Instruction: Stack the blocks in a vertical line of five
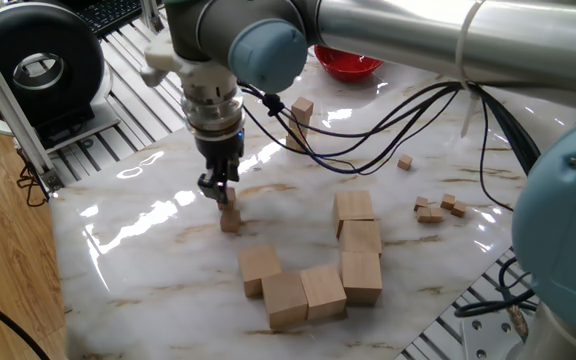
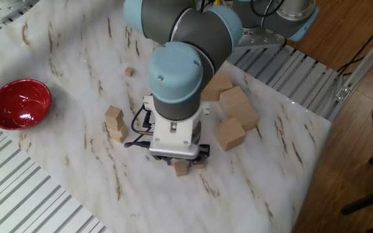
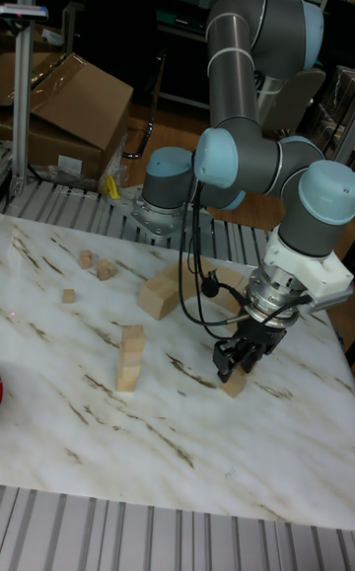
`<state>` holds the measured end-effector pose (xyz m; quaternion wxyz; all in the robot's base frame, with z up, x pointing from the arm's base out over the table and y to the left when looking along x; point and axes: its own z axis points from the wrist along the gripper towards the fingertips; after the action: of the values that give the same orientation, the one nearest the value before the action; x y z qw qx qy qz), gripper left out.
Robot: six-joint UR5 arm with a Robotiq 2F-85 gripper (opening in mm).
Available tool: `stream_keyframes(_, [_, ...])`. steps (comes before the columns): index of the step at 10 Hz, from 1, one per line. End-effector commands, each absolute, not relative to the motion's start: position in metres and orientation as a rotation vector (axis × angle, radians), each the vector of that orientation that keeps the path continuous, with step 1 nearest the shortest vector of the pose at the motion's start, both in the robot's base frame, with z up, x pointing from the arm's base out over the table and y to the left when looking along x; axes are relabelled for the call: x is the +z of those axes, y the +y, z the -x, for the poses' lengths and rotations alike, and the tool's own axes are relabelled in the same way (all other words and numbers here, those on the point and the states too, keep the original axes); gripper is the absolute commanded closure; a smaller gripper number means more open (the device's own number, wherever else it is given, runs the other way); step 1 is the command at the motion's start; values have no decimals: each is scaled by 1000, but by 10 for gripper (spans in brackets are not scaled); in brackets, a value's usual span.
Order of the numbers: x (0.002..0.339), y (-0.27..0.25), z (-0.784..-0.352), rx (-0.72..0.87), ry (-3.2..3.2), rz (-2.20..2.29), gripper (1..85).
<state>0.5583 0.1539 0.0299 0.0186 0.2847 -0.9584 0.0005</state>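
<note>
A stack of three blocks (image 1: 301, 111) (image 2: 114, 123) (image 3: 129, 359) stands on the marble table, towards the red bowl. Two more blocks lie close together nearer the middle. One block (image 1: 230, 221) (image 2: 181, 169) (image 3: 235, 385) shows clearly just below the fingers. The other is mostly hidden under the gripper. My gripper (image 1: 218, 190) (image 2: 177, 157) (image 3: 240, 366) points straight down, low over this pair. Its fingers look open on either side of the hidden block, and nothing is lifted.
Several large wooden cubes (image 1: 308, 285) (image 2: 232, 107) (image 3: 158, 295) cluster close to the pair of blocks. Tiny cubes (image 1: 438, 208) (image 3: 97, 265) lie scattered farther off. A red bowl (image 1: 346, 66) (image 2: 19, 103) sits at the table's edge. Cables hang from the arm above the table.
</note>
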Motion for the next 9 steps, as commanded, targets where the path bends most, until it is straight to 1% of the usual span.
stream_keyframes(1, [27, 150, -555, 26, -2961, -936, 357])
stream_keyframes(6, [20, 152, -551, 18, -2960, -968, 353])
stream_keyframes(7, [19, 154, -552, 25, -2962, -977, 347])
stream_keyframes(8, [20, 147, -554, 70, -2947, -1012, 340])
stream_keyframes(9, [19, 152, -553, 51, -2953, -1004, 333])
